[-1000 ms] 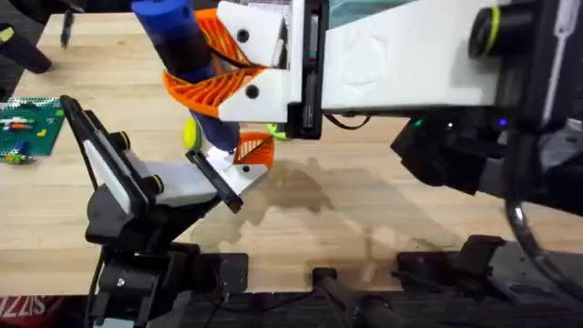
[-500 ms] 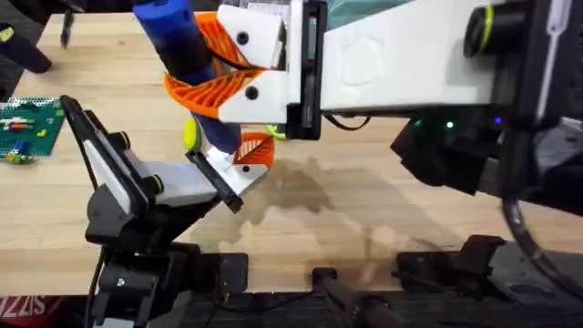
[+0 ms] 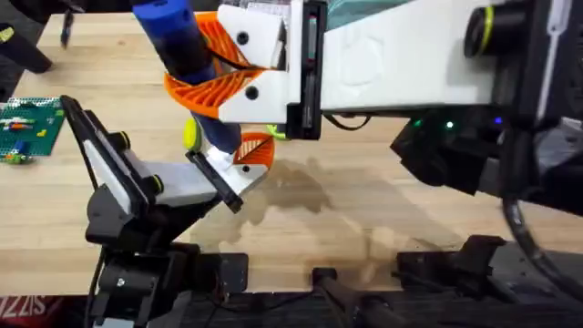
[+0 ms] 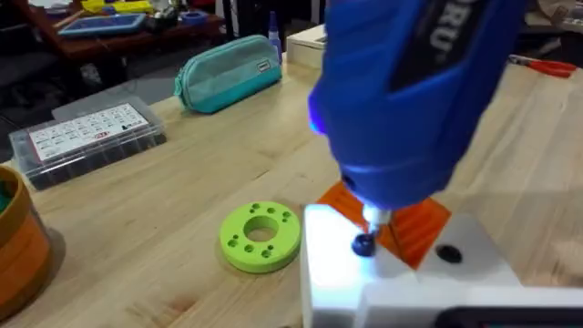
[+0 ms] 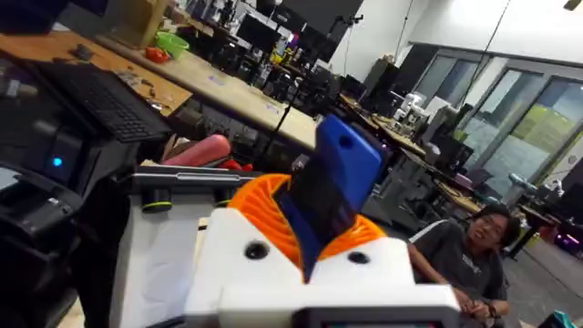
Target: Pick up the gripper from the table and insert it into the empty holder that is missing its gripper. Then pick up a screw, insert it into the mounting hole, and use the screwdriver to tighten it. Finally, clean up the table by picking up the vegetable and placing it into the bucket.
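A pale wooden table fills the overhead view, with a workshop of desks and monitors behind it in the right wrist view. At upper centre of the overhead view the right gripper, white with orange ribbed pads, is closed around the blue screwdriver, held tilted with its dark tip pointing down. In the left wrist view that tip meets a dark screw on the white holder, just in front of the orange gripper. A green ring-shaped disc lies just beside the holder, and the orange bucket sits at the lower left edge. The left gripper's fingers are closed.
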